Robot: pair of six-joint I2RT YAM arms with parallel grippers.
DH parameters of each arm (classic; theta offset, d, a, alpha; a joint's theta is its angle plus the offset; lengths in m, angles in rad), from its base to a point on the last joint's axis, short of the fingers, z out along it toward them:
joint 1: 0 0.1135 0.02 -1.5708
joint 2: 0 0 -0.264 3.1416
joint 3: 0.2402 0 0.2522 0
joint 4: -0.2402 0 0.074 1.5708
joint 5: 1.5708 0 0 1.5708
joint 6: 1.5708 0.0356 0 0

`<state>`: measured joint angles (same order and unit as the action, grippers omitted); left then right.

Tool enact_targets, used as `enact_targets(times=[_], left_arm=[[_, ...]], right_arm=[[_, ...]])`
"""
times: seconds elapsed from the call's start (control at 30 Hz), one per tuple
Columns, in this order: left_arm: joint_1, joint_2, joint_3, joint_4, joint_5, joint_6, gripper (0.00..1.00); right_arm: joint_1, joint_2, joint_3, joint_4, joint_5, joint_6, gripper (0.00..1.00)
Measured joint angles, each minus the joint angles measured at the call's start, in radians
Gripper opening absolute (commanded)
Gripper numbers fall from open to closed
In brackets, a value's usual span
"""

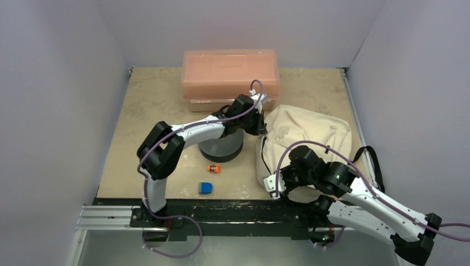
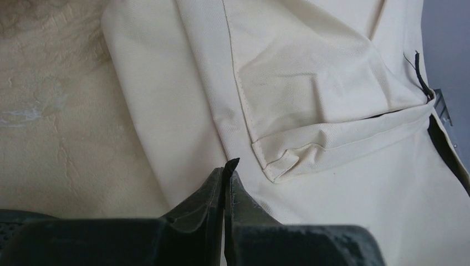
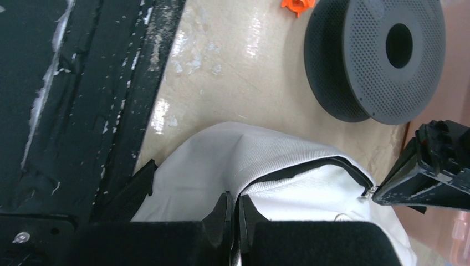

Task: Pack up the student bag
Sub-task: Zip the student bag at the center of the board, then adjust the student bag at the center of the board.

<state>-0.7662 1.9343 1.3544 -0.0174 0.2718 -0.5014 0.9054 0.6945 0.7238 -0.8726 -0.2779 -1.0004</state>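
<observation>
The cream student bag [image 1: 310, 130] lies on the right half of the table, its black straps [image 1: 372, 162] trailing off to the right. My left gripper [image 1: 260, 126] is at the bag's far left edge, shut on a thin black zip tab [image 2: 231, 164] that pokes out past its tips, with the bag's fabric [image 2: 310, 66] beneath. My right gripper [image 1: 275, 184] is at the bag's near left corner, shut on a fold of fabric [image 3: 266, 166] beside the parted black zip line [image 3: 338, 162].
A salmon-pink plastic box [image 1: 230, 77] stands at the back. A grey perforated spool [image 1: 221, 148] sits under the left arm. A small orange object [image 1: 213, 168] and a small blue block [image 1: 205, 188] lie near the front edge, left of the bag.
</observation>
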Motion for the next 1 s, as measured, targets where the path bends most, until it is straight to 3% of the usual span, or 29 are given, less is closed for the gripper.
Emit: enact_targets(times=[0.07, 0.1, 0.2, 0.27, 0.33, 0.53, 0.63, 0.73, 0.9, 1.0], left_arm=[[0.000, 0.018, 0.033, -0.037, -0.003, 0.019, 0.00], [0.000, 0.024, 0.053, -0.063, -0.008, 0.028, 0.07], [0.000, 0.029, 0.101, -0.126, -0.038, 0.057, 0.42], [0.010, 0.019, 0.120, -0.143, -0.074, 0.072, 0.56], [0.027, -0.019, 0.119, -0.187, -0.100, 0.076, 0.59], [0.051, -0.281, 0.042, -0.291, -0.145, 0.070, 0.64], [0.048, -0.419, -0.039, -0.291, -0.127, 0.036, 0.66], [0.036, -0.498, -0.150, -0.261, -0.081, -0.025, 0.66], [-0.060, -0.471, -0.265, -0.250, -0.047, -0.107, 0.66], [-0.147, -0.406, -0.266, -0.226, -0.025, -0.134, 0.59]], right_arm=[[0.008, 0.019, -0.001, 0.027, 0.006, 0.006, 0.00], [0.010, 0.024, -0.003, 0.045, 0.011, 0.018, 0.04], [0.016, 0.028, -0.016, 0.098, 0.025, 0.076, 0.41], [0.025, 0.035, -0.024, 0.137, 0.025, 0.125, 0.54], [0.032, 0.051, -0.024, 0.188, 0.025, 0.171, 0.70], [0.037, 0.054, -0.029, 0.302, 0.116, 0.323, 0.98], [0.037, 0.009, -0.042, 0.346, 0.224, 0.410, 0.99], [0.037, -0.046, -0.058, 0.394, 0.429, 0.534, 0.99], [0.036, -0.067, -0.054, 0.464, 0.738, 0.693, 0.99], [0.021, -0.062, -0.051, 0.506, 0.849, 0.742, 0.94]])
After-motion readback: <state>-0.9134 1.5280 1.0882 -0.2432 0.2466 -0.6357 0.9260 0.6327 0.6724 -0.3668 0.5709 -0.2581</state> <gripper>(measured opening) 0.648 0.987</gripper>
